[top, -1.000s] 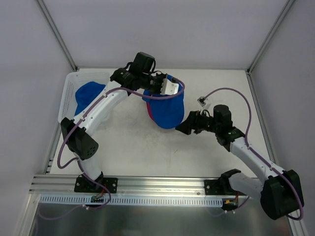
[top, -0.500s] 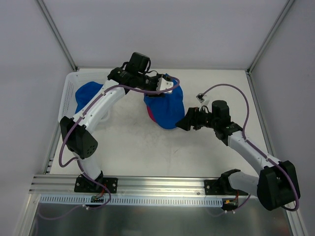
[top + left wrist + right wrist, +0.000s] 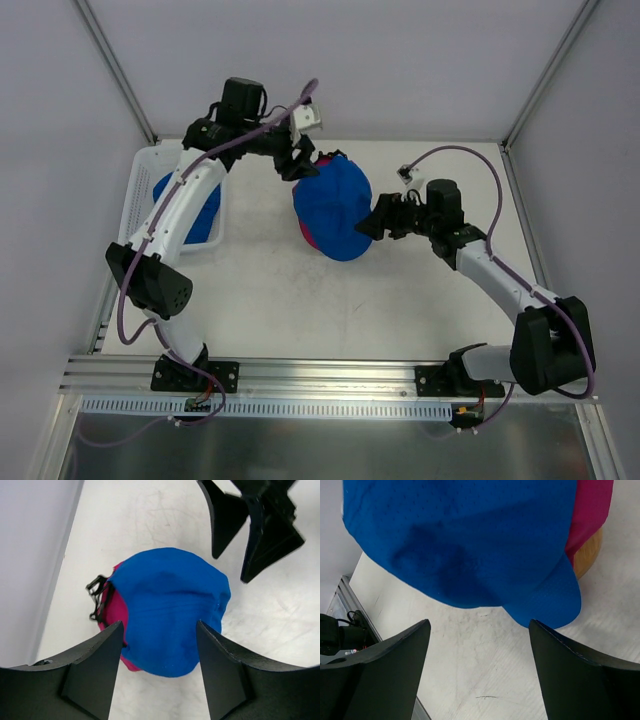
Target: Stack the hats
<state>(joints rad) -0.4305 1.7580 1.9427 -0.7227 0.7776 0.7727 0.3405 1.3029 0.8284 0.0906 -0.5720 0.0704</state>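
Blue hat (image 3: 335,208) sits mid-table, on top of a pink hat (image 3: 112,617). The pink one shows only as a strip along the blue one's left edge in the top view. The black strap buckle (image 3: 97,596) of the pink hat sticks out at its back. In the right wrist view, a tan wooden disc (image 3: 587,555) peeks out under the pink fabric, so the stack rests on it. The blue hat's brim (image 3: 547,600) overhangs the table (image 3: 400,300).

A second blue hat (image 3: 188,205) lies in the white basket (image 3: 140,170) at the far left, well apart from the stack.

My left gripper (image 3: 159,625) hangs above the stack on its far side, pointing down at it. Its jaws are partly open with nothing between them, clear of the fabric.

My right gripper (image 3: 479,625) is level with the stack, just beside its right edge and aimed at it. Its jaws are spread wide and holding nothing. I can't tell from the top view whether a fingertip grazes the cloth; the wrist view shows a gap.
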